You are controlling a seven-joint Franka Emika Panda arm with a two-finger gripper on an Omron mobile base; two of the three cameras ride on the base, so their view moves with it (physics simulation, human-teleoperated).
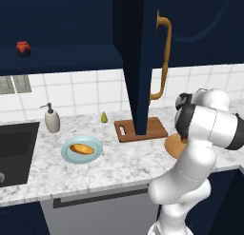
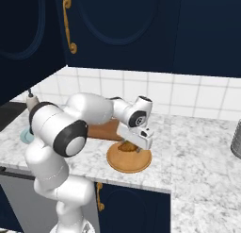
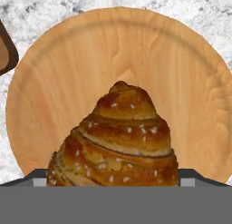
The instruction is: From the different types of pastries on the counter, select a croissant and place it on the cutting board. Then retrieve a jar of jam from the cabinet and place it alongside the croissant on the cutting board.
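- Hand view looks straight down on the croissant (image 3: 118, 141), lying on the round wooden plate (image 3: 181, 82) just beside the cutting board (image 1: 155, 129).
- Jaws stand apart, either side of the pastry, nothing clamped.
- Step in hand: grasping the croissant; next comes closing, lifting, crossing to the board.
- Blue plate (image 1: 69, 155) holds the orange bun (image 1: 82, 148); the jam jar (image 1: 23, 48) waits in the open cabinet (image 1: 71, 29).

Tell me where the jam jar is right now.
The jar of jam sits on the open cabinet shelf at the upper left of the left base view, above the sink.
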